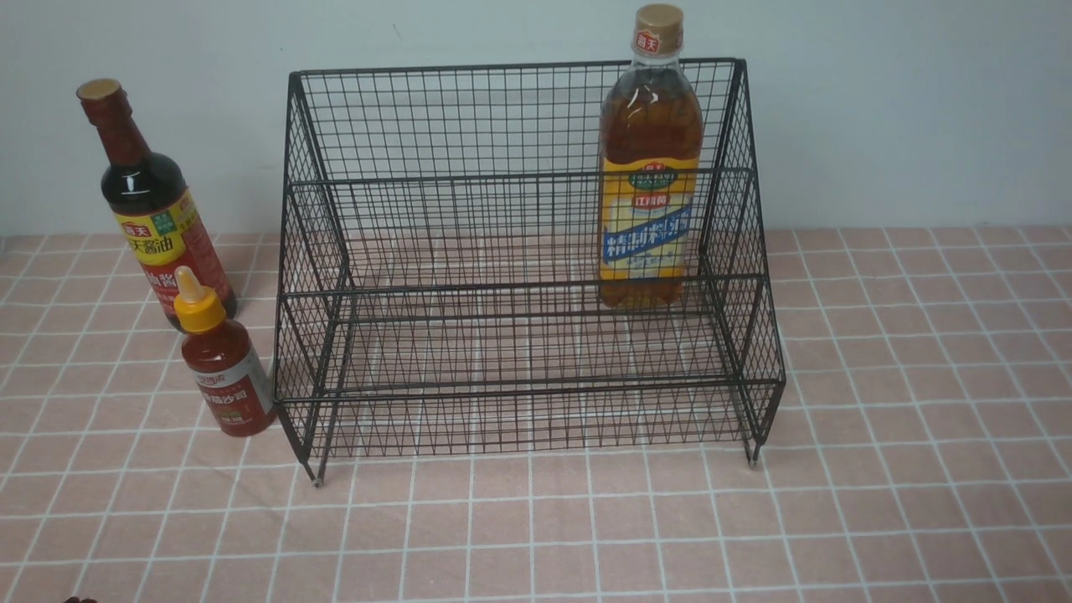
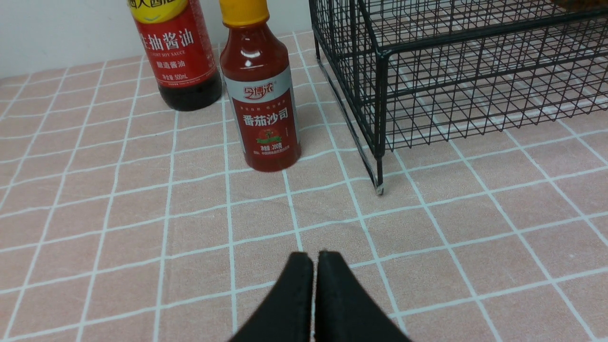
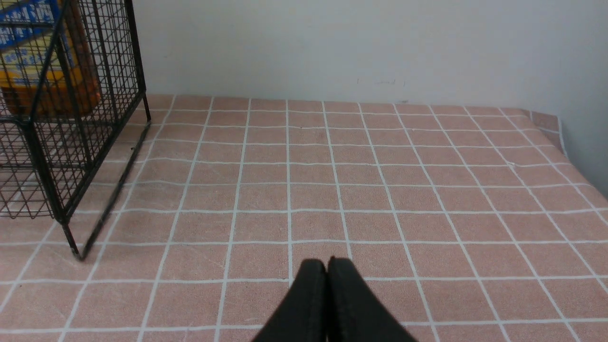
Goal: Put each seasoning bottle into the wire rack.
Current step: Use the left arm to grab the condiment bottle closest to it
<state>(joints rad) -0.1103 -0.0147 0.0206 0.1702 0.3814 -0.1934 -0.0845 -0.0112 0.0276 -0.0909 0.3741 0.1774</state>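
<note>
My left gripper (image 2: 314,259) and right gripper (image 3: 327,265) are both clenched, empty, low over the tablecloth (image 1: 921,502). Nearest my left: the red sauce bottle (image 2: 262,90) and soy-sauce bottle (image 2: 178,52), just beside the wire rack (image 1: 519,276). 1 amber bottle (image 1: 649,193) already stands inside.

Left hand (image 2: 314,259) and right hand (image 3: 327,263) closed, empty.
</note>
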